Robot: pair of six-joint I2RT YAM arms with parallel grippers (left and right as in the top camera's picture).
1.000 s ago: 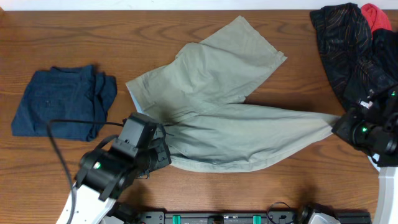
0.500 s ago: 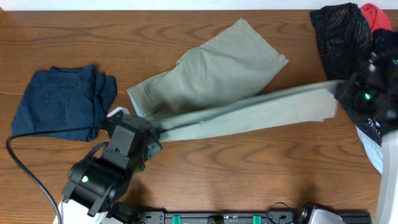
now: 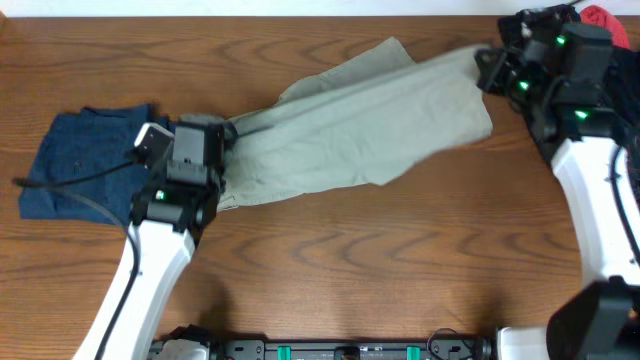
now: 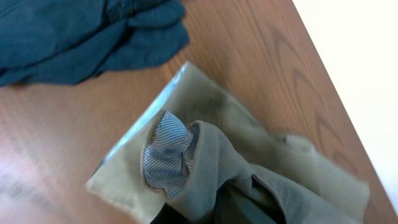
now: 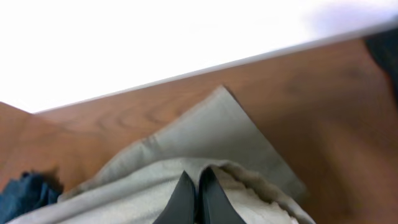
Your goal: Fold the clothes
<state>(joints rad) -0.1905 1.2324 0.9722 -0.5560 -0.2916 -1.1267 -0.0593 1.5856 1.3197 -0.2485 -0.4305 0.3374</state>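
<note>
The khaki trousers (image 3: 350, 125) stretch across the middle of the table, one leg lifted over the other. My left gripper (image 3: 228, 135) is shut on the waistband end; the left wrist view shows the bunched khaki cloth (image 4: 249, 168) with a blue-striped pocket lining (image 4: 165, 155) over my mostly hidden jaws (image 4: 205, 214). My right gripper (image 3: 487, 68) is shut on the leg's hem end at the back right. In the right wrist view its closed fingers (image 5: 198, 196) pinch the khaki cloth (image 5: 205, 134).
A folded navy denim garment (image 3: 85, 165) lies at the left, close to my left arm; it also shows in the left wrist view (image 4: 87, 37). A black striped garment (image 3: 545, 50) and a red one (image 3: 605, 20) are piled at the back right corner.
Both arms have carried the near trouser leg away from the front edge toward the back, laying it over the other leg. My left gripper moved up and left, my right up and left.
</note>
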